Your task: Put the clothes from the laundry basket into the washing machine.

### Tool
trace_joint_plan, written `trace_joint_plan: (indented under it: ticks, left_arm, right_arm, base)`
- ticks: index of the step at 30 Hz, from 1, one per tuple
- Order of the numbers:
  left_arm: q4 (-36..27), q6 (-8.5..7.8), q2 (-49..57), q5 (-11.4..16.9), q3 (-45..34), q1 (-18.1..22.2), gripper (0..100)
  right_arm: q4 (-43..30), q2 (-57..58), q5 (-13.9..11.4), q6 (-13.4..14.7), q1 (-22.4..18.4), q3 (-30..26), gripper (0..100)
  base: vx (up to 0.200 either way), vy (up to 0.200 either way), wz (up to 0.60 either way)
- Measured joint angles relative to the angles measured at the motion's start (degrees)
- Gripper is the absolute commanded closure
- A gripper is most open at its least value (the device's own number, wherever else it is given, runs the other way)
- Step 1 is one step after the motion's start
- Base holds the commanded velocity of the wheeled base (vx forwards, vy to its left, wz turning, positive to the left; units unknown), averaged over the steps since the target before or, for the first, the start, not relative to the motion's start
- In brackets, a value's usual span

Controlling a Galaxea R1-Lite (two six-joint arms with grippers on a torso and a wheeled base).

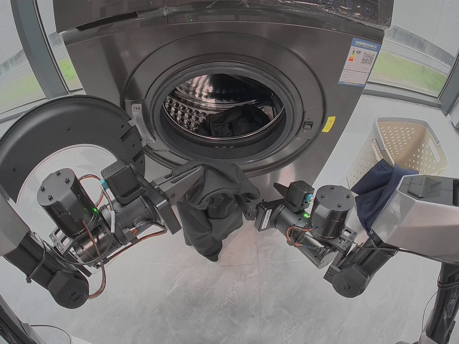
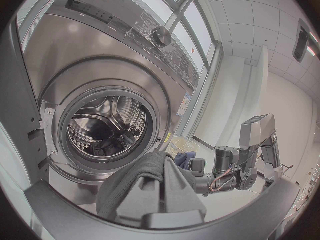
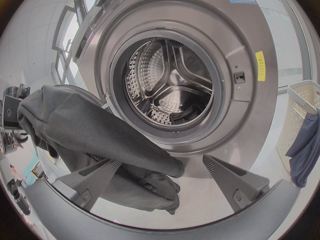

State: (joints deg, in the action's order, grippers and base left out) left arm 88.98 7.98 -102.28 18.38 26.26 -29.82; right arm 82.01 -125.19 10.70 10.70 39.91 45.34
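Clothes lie in three places. A dark grey garment [image 1: 210,211] hangs in the air just in front of the washing machine [image 1: 306,63], below the lip of its round opening and above the floor [image 1: 215,292]. The left gripper [image 1: 193,174] holds it by its upper fold: in the left wrist view its fingers [image 2: 180,187] are pressed together with the cloth pinched between them, and the rest of the garment droops down in a loose bunch.

The right gripper [image 1: 246,209] is at the other side of the same garment, level with its middle. Its fingers [image 3: 233,180] are spread wide; one of them lies against the hanging cloth, the other stands apart from it on bare air.

The door [image 1: 62,120] is swung fully open to the robot's left. Inside the drum [image 1: 210,91] a black piece [image 1: 234,120] rests at the bottom.

The basket [image 1: 411,139] stands on the floor to the right of the machine, close beside it. A navy cloth [image 1: 377,187] hangs over its near rim and down its outer wall.
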Motion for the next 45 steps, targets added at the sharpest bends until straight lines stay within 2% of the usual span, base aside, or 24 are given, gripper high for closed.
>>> trace_joint_plan:
  ticks: [8,16,26,33,39,40,45]
  left_arm:
    - [-0.02,0.00,-0.12,0.00,0.22,0.02,100]
    - [0.00,-0.05,-0.23,0.00,-0.09,-0.17,100]
    - [0.00,-0.18,-0.69,-0.02,-0.16,-0.37,100]
    - [0.02,-0.30,-0.72,0.04,-0.61,-0.66,100]
    - [0.00,-0.33,-0.72,0.06,-0.83,-0.72,100]
    - [0.00,-0.30,-0.72,0.06,-0.85,-0.72,100]
    - [0.00,-0.20,-0.98,0.06,-0.83,-0.69,100]
  right_arm:
    - [0.02,-1.16,0.10,0.05,1.04,-1.02,0]
    - [0.00,-1.96,0.16,-0.11,1.40,3.36,0]
    - [0.99,-0.73,-1.45,-0.04,3.15,0.69,0]
    - [1.04,-0.63,-1.38,-0.12,3.22,4.02,0]
    - [1.34,-1.35,-1.38,-0.11,3.25,4.68,0]
    - [1.66,-1.46,-1.38,-0.09,3.33,4.72,100]
    - [2.40,-1.58,-1.38,-0.09,3.47,4.66,100]
  base:
    - [0.000,0.000,0.00]
    - [0.000,0.000,0.00]
    - [0.000,0.000,0.00]
    - [0.000,0.000,0.00]
    - [0.000,0.000,0.00]
    - [0.000,0.000,0.00]
    - [0.000,0.000,0.00]
